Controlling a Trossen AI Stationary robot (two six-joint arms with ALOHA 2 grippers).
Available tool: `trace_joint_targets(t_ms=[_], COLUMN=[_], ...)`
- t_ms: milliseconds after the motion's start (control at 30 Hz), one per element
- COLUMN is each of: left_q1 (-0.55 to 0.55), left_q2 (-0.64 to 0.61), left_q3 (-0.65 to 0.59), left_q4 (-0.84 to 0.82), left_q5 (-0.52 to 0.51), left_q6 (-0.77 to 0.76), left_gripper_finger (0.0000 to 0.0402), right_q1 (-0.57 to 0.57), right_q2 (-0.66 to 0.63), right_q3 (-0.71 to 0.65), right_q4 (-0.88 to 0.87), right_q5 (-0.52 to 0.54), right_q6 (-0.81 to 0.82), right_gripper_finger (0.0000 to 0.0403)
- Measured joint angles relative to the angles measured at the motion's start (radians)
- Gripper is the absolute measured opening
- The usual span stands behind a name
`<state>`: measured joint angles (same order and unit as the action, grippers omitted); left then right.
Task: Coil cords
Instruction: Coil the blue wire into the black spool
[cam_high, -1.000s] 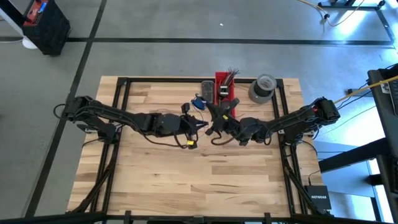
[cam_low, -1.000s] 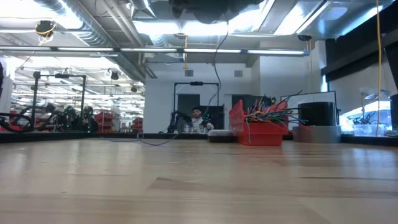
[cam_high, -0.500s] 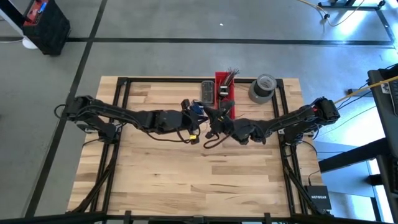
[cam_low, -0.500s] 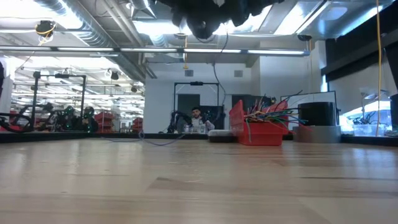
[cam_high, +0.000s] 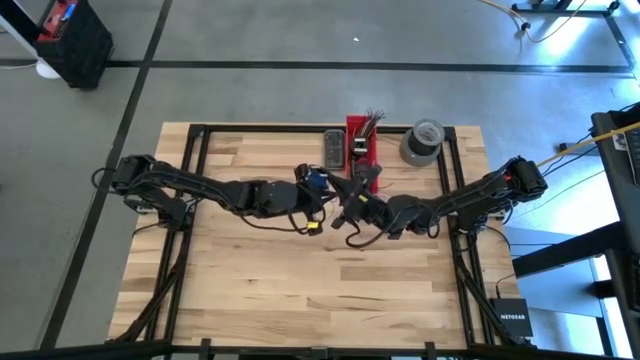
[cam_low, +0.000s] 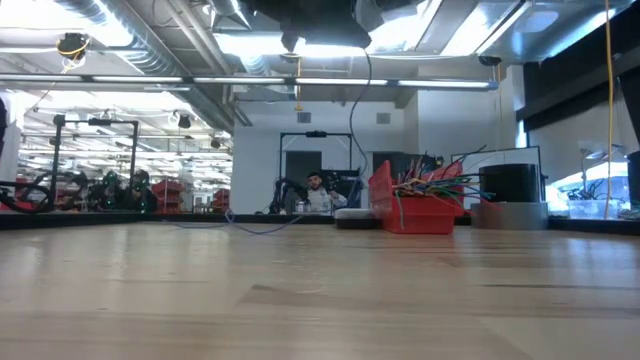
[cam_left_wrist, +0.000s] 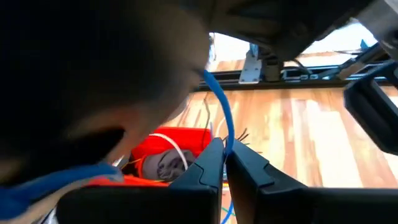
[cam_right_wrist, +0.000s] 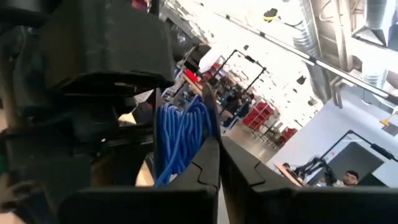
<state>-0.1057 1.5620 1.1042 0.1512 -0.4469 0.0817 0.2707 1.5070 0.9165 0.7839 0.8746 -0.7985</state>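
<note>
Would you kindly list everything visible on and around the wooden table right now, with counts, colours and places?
Thin blue cord: one bundle, blue, held above the table's middle between both claws.
Red plastic bin: one, red, at the far edge, with multicoloured wire ends.
Grey tape roll: one, grey, far edge, right of the bin.
Flat dark device: one, dark grey, left of the bin.
Wooden table: one, light wood.
Left claw: shut on the cord.
Right claw: shut on the cord.

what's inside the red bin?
The red bin holds a bunch of multicoloured wire ends sticking up past its rim. Its front wall hides the bottom in the low view; from above the contents are too small to tell.
</note>
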Motion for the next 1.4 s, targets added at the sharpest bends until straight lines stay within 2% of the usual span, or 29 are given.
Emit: trace_joint_targets(t_ms=[133,367,600,933,1233,1400], left_q1=[-0.005,-0.004,0.002,0.023,0.041,0.042], left_q2=[0.0,-0.003,0.002,0.002,-0.002,-0.01], left_q3=[0.0,0.003,-0.002,-0.001,0.003,0.001], left_q4=[-0.009,-0.046,-0.057,-0.133,-0.219,-0.264], left_q5=[-0.001,-0.01,-0.005,-0.015,-0.021,-0.048], left_q6=[0.024,0.017,0.023,0.034,0.034,0.055], left_gripper_finger=[0.0006,0.0007,0.0012,0.0012,0.0003,0.0002], right_q1=[0.028,0.085,0.082,0.09,0.142,0.174], right_q2=[-0.014,-0.113,-0.183,-0.231,-0.307,-0.314], right_q3=[0.0,-0.001,0.001,0.002,0.0,0.0], right_q4=[0.027,0.026,-0.028,-0.029,-0.136,-0.251], right_q5=[-0.005,-0.032,-0.049,-0.134,-0.121,-0.092], right_q6=[-0.021,0.012,0.094,0.096,0.096,0.118], right_gripper_finger=[0.0008,0.0008,0.0007,0.0002,0.0001,0.0])
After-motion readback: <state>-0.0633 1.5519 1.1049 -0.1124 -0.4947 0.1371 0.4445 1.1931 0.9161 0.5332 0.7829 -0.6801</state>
